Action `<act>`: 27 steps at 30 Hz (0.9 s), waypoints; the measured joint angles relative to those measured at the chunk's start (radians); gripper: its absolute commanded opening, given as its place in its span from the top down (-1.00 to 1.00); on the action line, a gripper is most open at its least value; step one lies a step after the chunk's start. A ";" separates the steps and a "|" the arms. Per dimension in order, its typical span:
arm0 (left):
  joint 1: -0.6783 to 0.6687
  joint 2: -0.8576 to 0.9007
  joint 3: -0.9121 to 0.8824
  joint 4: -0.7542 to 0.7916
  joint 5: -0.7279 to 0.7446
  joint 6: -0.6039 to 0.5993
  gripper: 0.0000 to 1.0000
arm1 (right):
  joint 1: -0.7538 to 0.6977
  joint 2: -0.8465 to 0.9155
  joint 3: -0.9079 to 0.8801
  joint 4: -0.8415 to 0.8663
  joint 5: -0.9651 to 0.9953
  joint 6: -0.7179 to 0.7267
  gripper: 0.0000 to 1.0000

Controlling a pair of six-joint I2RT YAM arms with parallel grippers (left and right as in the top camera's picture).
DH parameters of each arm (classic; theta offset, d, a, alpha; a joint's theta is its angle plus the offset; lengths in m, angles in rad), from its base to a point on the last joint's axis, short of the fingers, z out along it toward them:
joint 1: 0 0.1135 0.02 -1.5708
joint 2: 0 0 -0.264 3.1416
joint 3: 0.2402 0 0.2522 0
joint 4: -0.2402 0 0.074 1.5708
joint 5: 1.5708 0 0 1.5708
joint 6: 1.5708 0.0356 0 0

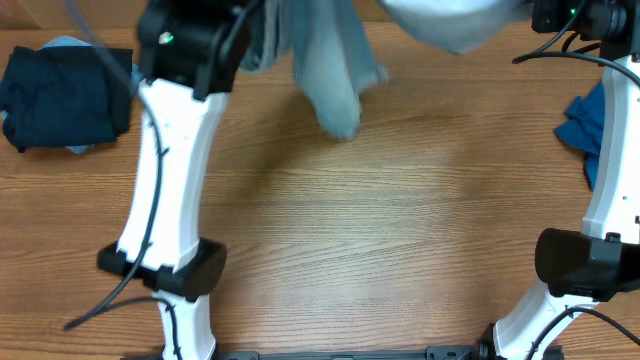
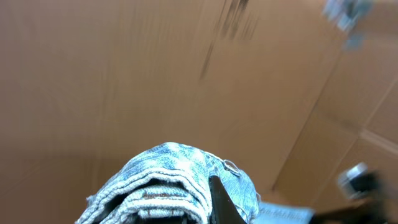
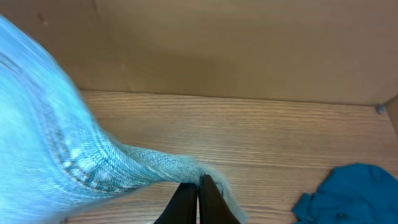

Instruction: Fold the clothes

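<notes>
Pale denim shorts (image 1: 330, 70) in limp folds over grainy wooden table (image 1: 400, 220)

denim shorts (image 1: 335, 85) — blurred, cropped at top

Wood-grain table (image 1: 380, 230), plain brown wall (image 3: 217, 43)

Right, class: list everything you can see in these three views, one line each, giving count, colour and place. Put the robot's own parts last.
denim shorts: one, pale washed blue, lifted above the table's far middle
navy garment: one, dark navy, folded at the table's far left
blue garment: one, royal blue, crumpled at the table's right edge
table: one, light brown wood
left arm: one, white with black joints
right arm: one, white with black joints
left gripper: one, black, shut on the shorts' folded edge
right gripper: one, black, shut on a stretched corner of the shorts
</notes>
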 measured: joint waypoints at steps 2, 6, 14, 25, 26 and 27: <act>0.000 0.042 -0.001 -0.045 0.007 0.012 0.92 | 0.000 0.000 0.000 0.000 0.020 -0.003 0.92; 0.000 0.100 -0.014 -0.076 0.016 0.033 0.92 | 0.000 0.000 0.000 0.021 0.047 -0.016 0.92; -0.004 0.107 -0.014 0.150 0.026 0.023 0.92 | 0.000 0.000 0.000 0.084 0.080 -0.007 0.92; -0.014 0.140 -0.014 0.302 0.025 0.007 0.92 | -0.011 0.000 0.000 0.159 0.129 0.019 0.92; -0.014 0.147 -0.014 0.312 0.024 0.005 0.92 | -0.014 0.000 0.000 0.163 0.130 0.020 0.92; -0.014 0.150 -0.014 0.318 0.024 0.005 0.92 | -0.019 0.000 0.000 0.171 0.132 0.023 0.92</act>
